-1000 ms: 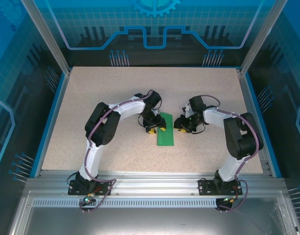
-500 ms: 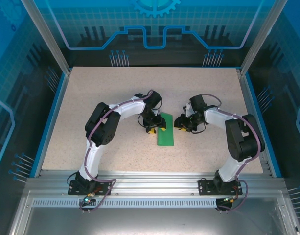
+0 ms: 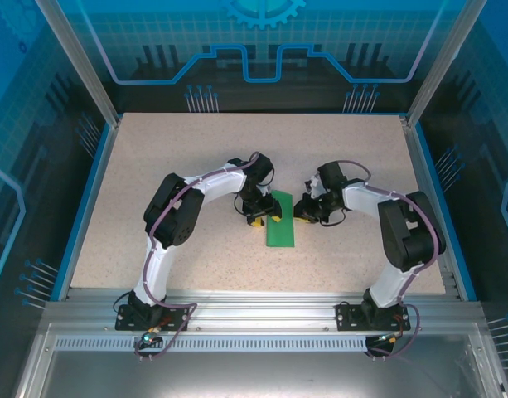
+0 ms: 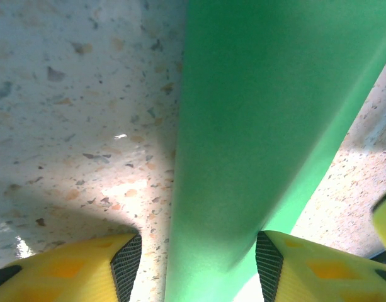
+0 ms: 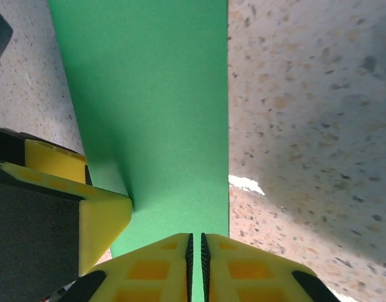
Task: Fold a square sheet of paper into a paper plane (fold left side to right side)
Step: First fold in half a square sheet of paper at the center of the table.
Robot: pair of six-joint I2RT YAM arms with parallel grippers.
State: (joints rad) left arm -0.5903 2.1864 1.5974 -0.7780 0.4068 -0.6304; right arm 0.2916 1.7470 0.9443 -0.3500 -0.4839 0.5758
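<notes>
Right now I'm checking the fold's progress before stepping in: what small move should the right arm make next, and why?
Probably press the right gripper down and slide it along the sheet of paper to sharpen the crease. Its jaws are shut over the already folded narrow strip, while the left gripper straddles it, jaws open.

The top camera sits high behind the arm bases, looking down over the whole table (image 3: 154, 166). Each wrist camera peers past its own yellow fingers (image 4: 79, 270), very close to the tabletop. All three views share the green paper (image 3: 280, 228) and the speckled surface beside it.
</notes>
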